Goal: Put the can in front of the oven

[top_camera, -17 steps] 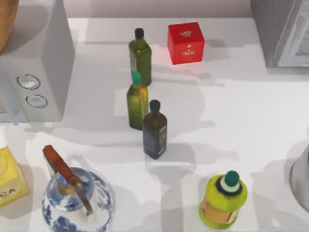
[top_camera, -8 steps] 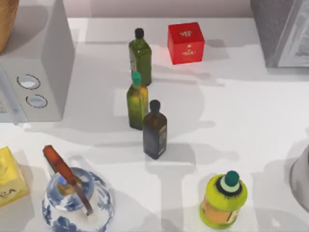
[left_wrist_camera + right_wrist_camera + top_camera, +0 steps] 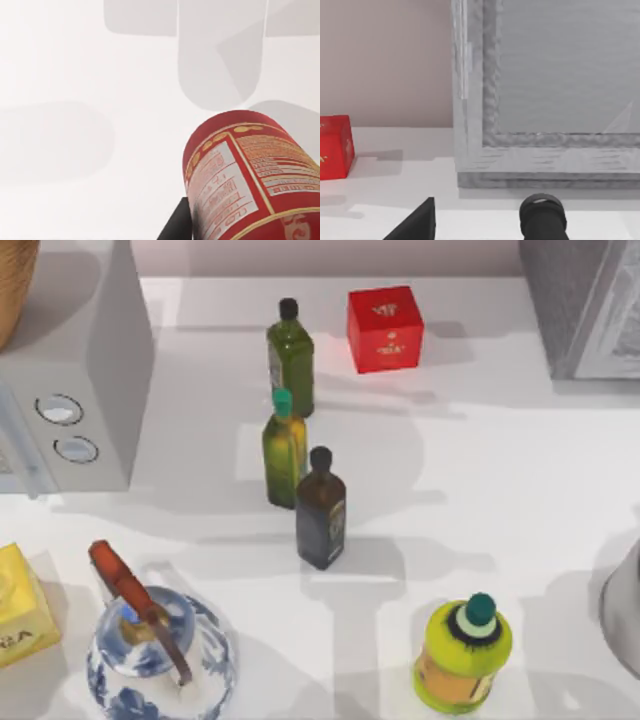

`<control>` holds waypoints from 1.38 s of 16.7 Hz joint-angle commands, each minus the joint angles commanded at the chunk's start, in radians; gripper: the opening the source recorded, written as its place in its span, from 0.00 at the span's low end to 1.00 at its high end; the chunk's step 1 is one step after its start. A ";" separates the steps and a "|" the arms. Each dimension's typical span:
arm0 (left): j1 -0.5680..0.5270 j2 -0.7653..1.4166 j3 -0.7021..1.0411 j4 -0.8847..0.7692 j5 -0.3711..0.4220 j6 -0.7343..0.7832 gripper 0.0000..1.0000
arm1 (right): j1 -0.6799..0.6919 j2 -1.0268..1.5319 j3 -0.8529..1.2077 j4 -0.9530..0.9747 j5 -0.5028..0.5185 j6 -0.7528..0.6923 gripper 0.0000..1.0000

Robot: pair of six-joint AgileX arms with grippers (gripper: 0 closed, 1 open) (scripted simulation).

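The left gripper (image 3: 192, 235) holds the can (image 3: 250, 175) close against one dark finger, above bare table (image 3: 75, 75); held so near its end, it could tip or slip before reaching the oven (image 3: 70, 370)

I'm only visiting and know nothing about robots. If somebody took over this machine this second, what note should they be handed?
Left end effector: appears shut on the can, which is tilted over bare table.
Right end effector: open, holding nothing, idle facing the dark speckled box.
The oven stands at the table's left side, dials toward the near edge.
Done: the can looks picked up.
Left: carry it to the spot in front of the oven, set it down upright, let go.
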 joint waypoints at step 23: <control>0.003 0.011 -0.023 0.032 0.001 -0.001 1.00 | 0.000 0.000 0.000 0.000 0.000 0.000 1.00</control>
